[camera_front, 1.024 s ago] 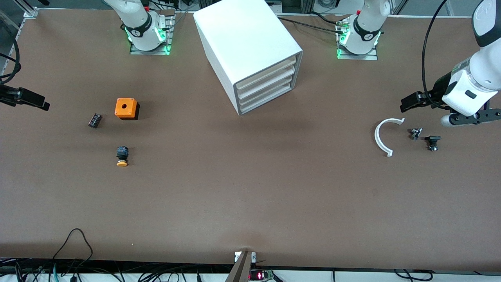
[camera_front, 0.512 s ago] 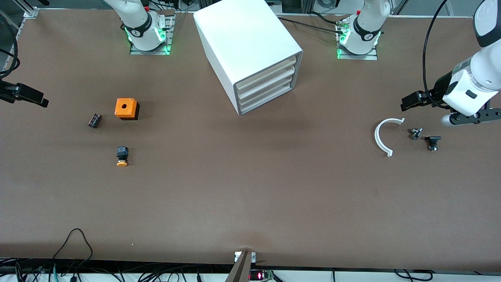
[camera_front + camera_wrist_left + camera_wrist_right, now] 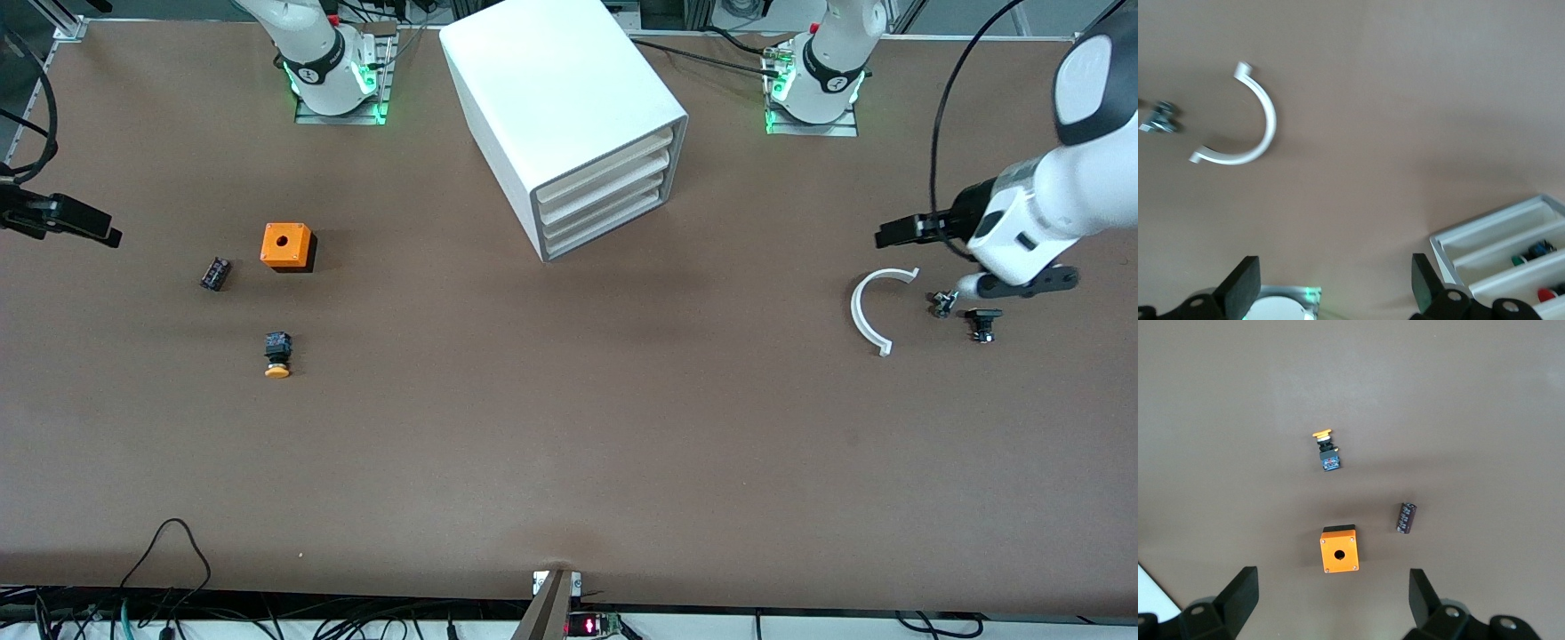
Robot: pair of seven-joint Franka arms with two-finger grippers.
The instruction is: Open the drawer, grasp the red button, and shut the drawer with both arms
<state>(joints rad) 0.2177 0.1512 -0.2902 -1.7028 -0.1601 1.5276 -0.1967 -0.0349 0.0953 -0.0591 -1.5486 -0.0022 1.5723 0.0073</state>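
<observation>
The white cabinet (image 3: 560, 89) stands at the back middle of the table, its four cream-fronted drawers (image 3: 605, 191) all shut. In the left wrist view the drawer fronts (image 3: 1501, 257) show, with a small red spot (image 3: 1545, 293) and a blue-green one in the slots; I cannot tell whether the red spot is the button. My left gripper (image 3: 892, 235) (image 3: 1331, 293) is open and empty, over the table beside the white arc. My right gripper (image 3: 100, 233) (image 3: 1331, 600) is open and empty at the right arm's end, over the table beside the orange box.
An orange box with a hole (image 3: 286, 245) (image 3: 1339, 550), an orange-yellow capped button (image 3: 277, 354) (image 3: 1327, 450) and a dark cylinder (image 3: 214, 273) (image 3: 1407, 518) lie toward the right arm's end. A white arc (image 3: 876, 307) (image 3: 1248, 127), a small metal part (image 3: 943, 303) and a black part (image 3: 982, 324) lie toward the left arm's end.
My left arm has swung toward the cabinet, its gripper now over the table by the white arc. My right gripper has shifted slightly. Nothing on the table has moved.
</observation>
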